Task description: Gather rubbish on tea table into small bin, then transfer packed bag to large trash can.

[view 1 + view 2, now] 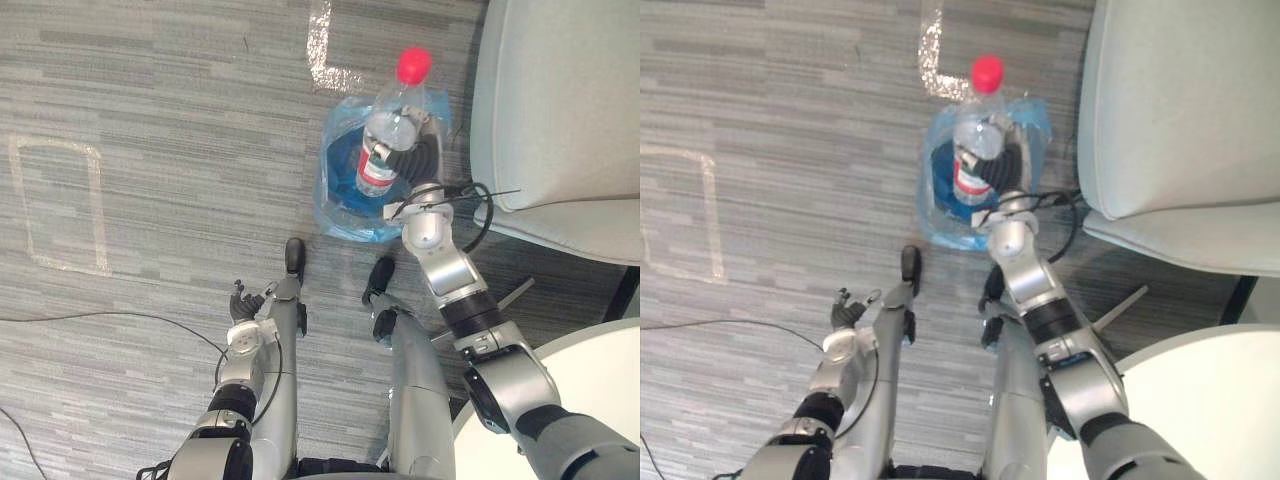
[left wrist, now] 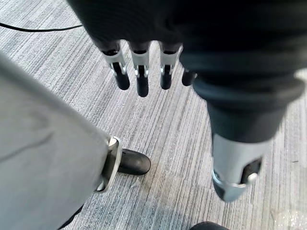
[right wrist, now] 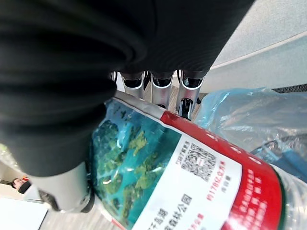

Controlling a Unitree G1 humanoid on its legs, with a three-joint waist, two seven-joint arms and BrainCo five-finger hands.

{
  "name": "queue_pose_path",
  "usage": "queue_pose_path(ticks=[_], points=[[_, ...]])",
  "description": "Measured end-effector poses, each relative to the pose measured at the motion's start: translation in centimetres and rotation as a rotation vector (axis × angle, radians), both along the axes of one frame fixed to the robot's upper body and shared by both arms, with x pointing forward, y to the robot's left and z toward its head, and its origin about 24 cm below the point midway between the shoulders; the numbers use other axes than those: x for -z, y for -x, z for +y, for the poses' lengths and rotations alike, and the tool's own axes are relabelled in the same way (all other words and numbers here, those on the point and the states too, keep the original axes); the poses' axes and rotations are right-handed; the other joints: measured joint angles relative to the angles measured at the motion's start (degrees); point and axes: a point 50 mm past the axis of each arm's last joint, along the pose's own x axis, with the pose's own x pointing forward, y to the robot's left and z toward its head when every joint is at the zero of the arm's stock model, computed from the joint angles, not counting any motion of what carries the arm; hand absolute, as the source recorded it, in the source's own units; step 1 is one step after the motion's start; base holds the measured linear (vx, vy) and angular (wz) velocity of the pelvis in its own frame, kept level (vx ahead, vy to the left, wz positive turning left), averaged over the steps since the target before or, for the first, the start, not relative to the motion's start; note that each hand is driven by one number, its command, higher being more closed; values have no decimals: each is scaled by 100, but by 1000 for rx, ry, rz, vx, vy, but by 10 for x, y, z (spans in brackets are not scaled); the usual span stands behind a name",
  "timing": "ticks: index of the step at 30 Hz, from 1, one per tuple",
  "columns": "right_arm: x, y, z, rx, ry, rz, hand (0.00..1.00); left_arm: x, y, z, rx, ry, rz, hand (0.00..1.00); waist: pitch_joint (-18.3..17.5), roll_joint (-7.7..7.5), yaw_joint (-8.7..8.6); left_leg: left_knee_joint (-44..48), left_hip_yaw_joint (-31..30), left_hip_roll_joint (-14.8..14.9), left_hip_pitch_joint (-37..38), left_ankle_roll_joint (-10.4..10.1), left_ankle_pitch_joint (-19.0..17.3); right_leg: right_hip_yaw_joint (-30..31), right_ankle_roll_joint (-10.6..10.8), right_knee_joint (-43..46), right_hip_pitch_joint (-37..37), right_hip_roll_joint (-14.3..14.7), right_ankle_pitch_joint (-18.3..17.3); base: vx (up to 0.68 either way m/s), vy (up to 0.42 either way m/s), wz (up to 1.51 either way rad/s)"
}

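Observation:
A clear plastic bottle (image 1: 393,120) with a red cap and a red-and-blue label is held upright over the small blue bin (image 1: 345,195), which is lined with a clear blue bag (image 1: 938,215) and stands on the carpet. My right hand (image 1: 418,160) is shut on the bottle's body; in the right wrist view its fingers (image 3: 160,88) curl round the bottle's label (image 3: 177,182). My left hand (image 1: 243,305) hangs low by my side, away from the bin, with its fingers (image 2: 141,79) relaxed and nothing in them.
A pale grey sofa (image 1: 560,110) stands right beside the bin. The round white tea table (image 1: 590,385) shows at the lower right. Tape marks (image 1: 60,205) lie on the grey carpet to the left.

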Motion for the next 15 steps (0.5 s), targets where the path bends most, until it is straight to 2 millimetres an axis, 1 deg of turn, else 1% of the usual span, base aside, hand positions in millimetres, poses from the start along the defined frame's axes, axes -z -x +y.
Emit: queue_pose_path(ticks=[5,6,12,15], points=[[-4,-7,-10,45,-18,11,100,-5,-5,1,2,-4,-23,0,-1,0,16,23,-25,-42,-228,-4,56,19,-8,143,-271,-51,-18,10,1,6],[-4,-9,-11,54,-12,22,0,-6,-5,2,-1,-4,-28,0,-2,2,21,61,-26,-40,-300,-3,60,30,-8,171,-341,-51,-18,0,0,0],[-3,-13,-14,69,-13,41,0,-9,-6,9,-19,5,-48,0,-3,4,64,255,4,-31,-580,2,55,98,-12,330,-620,-51,-15,-1,2,-1],[-3,-13,-11,62,-8,40,0,-9,-7,10,-16,4,-50,0,-7,10,78,345,66,-9,-626,21,40,123,-24,371,-666,-47,-2,-5,12,-7]])
